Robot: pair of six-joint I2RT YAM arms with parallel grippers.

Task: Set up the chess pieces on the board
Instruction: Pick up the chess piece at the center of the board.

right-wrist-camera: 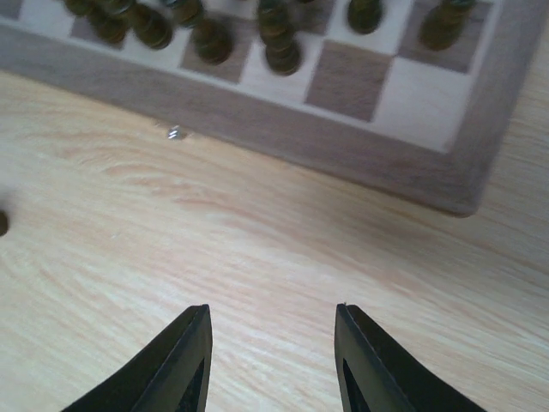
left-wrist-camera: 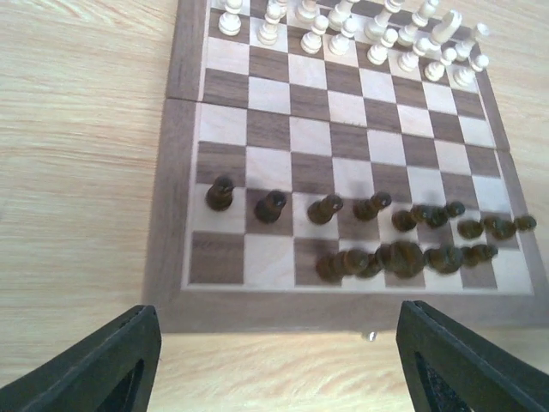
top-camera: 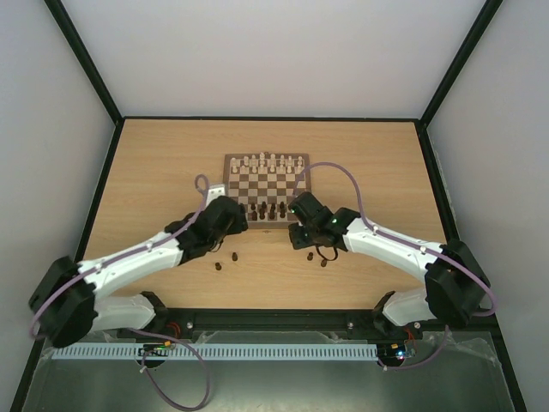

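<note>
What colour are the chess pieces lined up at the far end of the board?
The far pieces are cream white, clearest in the left wrist view.

The board [left-wrist-camera: 176,215] is matt, fine-grained wood. The table [right-wrist-camera: 257,240] is paler, smooth wood, and the fingers [right-wrist-camera: 184,369] are matt black plastic.

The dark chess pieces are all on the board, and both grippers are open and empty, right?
Not all. Most dark chess pieces stand on the board, but a few loose ones sit on the table before it, as the top view shows. The left gripper and right gripper are open and empty.
</note>
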